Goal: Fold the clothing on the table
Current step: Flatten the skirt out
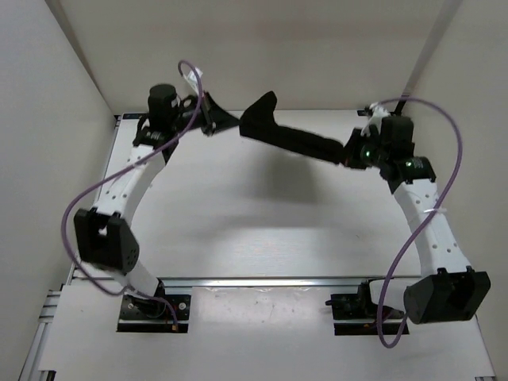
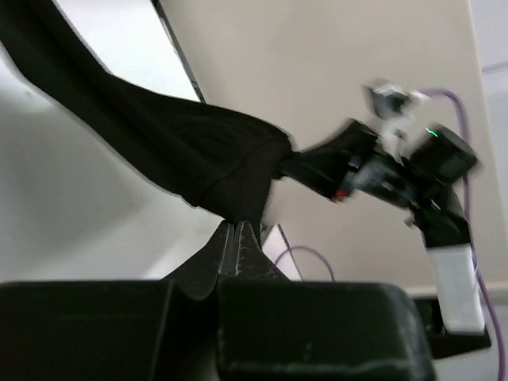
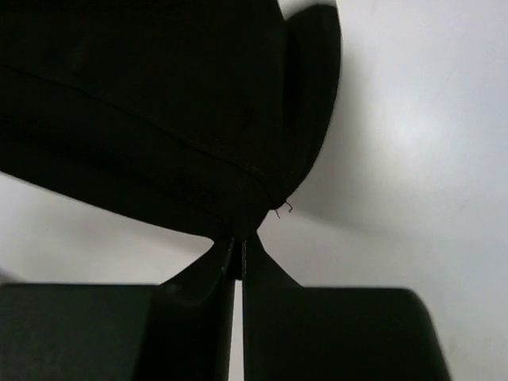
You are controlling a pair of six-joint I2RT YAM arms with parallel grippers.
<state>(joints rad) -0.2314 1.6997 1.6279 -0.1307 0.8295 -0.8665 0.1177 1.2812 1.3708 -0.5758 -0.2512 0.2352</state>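
Count: 1 black garment, 1 white table, 2 arms, 2 grippers, 2 purple cables.

Clothing (image 1: 292, 138): 1 piece, bunched into a long dark band and strung between the 2 grippers over the far part of the table (image 1: 262, 238). It hangs clear of the tabletop, with a soft shadow on the white surface beneath it. The left end flares wider than the right end.

Left gripper (image 1: 216, 121): fingers clenched, tips pressed together with no visible gap, pinching the left end of the clothing. Left wrist view: the left gripper's tips (image 2: 236, 232) meet at the lower fold of the cloth (image 2: 182, 151), which runs from there across to the right gripper (image 2: 321, 169).

Right gripper (image 1: 350, 154): also clenched on fabric. Right wrist view: the tips (image 3: 238, 248) close to a thin slit on a hemmed corner of the clothing (image 3: 159, 103); 2 loose threads show just beside the pinch.

Cables (image 1: 103, 184): 1 loops along each arm.
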